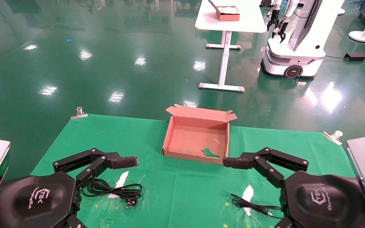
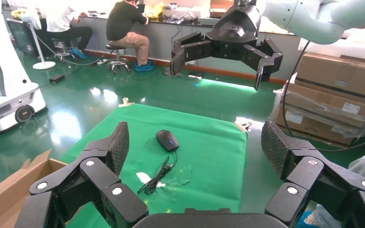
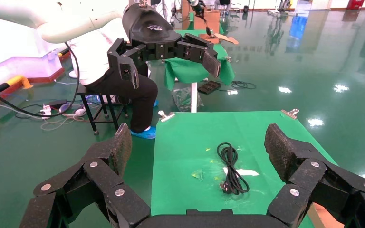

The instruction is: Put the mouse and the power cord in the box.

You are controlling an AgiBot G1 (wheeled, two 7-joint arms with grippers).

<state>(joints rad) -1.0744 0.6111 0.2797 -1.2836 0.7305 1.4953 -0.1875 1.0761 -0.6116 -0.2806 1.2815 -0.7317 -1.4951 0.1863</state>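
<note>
Head view hides the mouse (image 2: pixel 167 140) behind the right gripper (image 1: pixel 233 162); only the left wrist view shows it. Both grippers hover spread wide, the left gripper (image 1: pixel 128 161) over the power cord (image 1: pixel 114 191). At 12 o'clock, the box (image 1: pixel 196 136) lies open.

Green cloth-covered worktop (image 1: pixel 176 196), with silver clips at its far corners

An open shallow brown cardboard box (image 1: pixel 196 138) sits at the far middle; the looped thick black power cord (image 1: pixel 114 190) lies near-left, the small black oval mouse (image 2: pixel 167 140) near-right, well apart from each other.
</note>
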